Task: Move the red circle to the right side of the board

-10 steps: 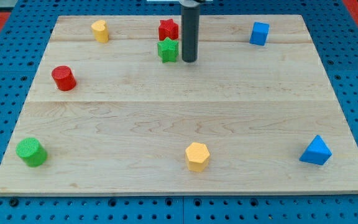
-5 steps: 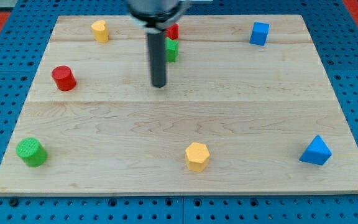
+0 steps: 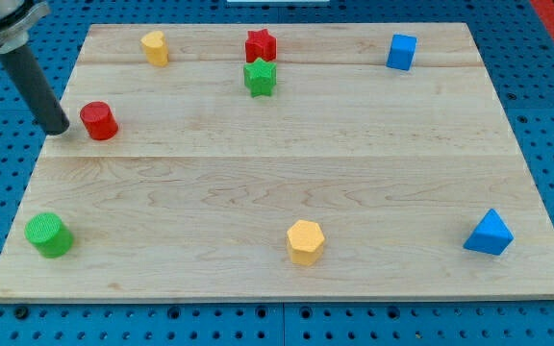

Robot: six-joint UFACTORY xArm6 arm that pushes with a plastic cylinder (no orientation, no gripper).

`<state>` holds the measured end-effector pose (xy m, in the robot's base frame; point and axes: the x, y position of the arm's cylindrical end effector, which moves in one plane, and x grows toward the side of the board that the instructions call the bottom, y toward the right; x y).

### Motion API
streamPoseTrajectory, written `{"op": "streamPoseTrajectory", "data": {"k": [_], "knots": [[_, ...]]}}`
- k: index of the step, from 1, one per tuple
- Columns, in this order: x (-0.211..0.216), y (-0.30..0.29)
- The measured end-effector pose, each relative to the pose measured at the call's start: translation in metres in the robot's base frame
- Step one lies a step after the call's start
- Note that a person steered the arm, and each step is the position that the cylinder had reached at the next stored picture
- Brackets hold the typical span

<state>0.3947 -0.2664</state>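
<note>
The red circle (image 3: 98, 121), a short red cylinder, stands on the wooden board (image 3: 287, 183) at its left side. My tip (image 3: 57, 129) is just to the view's left of the red circle, a small gap apart from it. The dark rod leans up toward the view's top left corner.
A yellow block (image 3: 155, 46), a red star (image 3: 261, 45), a green star (image 3: 260, 77) and a blue cube (image 3: 402, 51) sit along the top. A green cylinder (image 3: 47, 234), a yellow hexagon (image 3: 306, 240) and a blue triangular block (image 3: 489, 234) sit along the bottom.
My tip has swept from beside the green star, across the board, to the left of the red circle. No block has visibly moved.
</note>
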Motion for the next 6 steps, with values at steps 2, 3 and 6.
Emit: {"op": "streamPoseTrajectory", "data": {"k": [2, 3, 6], "knots": [[-0.018, 0.141], [-0.032, 0.177], [0.004, 0.155]]}}
